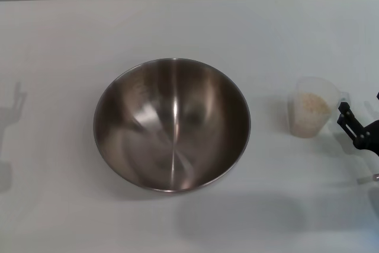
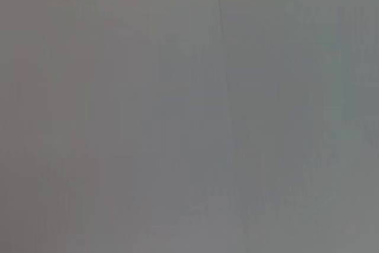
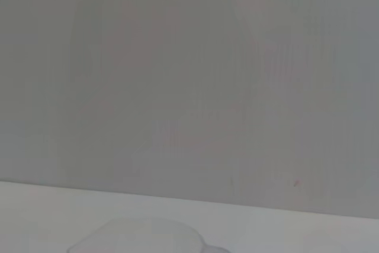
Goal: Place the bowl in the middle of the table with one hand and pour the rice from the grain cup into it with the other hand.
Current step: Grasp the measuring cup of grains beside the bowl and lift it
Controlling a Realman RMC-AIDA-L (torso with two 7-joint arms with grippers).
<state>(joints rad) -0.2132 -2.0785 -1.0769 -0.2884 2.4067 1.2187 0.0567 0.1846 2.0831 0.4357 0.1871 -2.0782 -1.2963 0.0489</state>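
Bowl: I see one bowl standing upright at the centre of the head view, shiny brushed steel, open side up and nothing in it.
Grain cup: one grain cup, clear and frosted, stands upright at the middle right of the frame, well apart from the bowl, its pale rim also showing at the lower edge of the right wrist view.
Rice: one heap of off-white rice sits inside the cup.
Right tool: my right tool shows black at the right edge, just beside the cup; it is open.
Left tool: out of sight; its wrist view shows only flat grey.
Tabletop: the white tabletop lies bare on every side of the bowl, its far edge running across the top of the frame.
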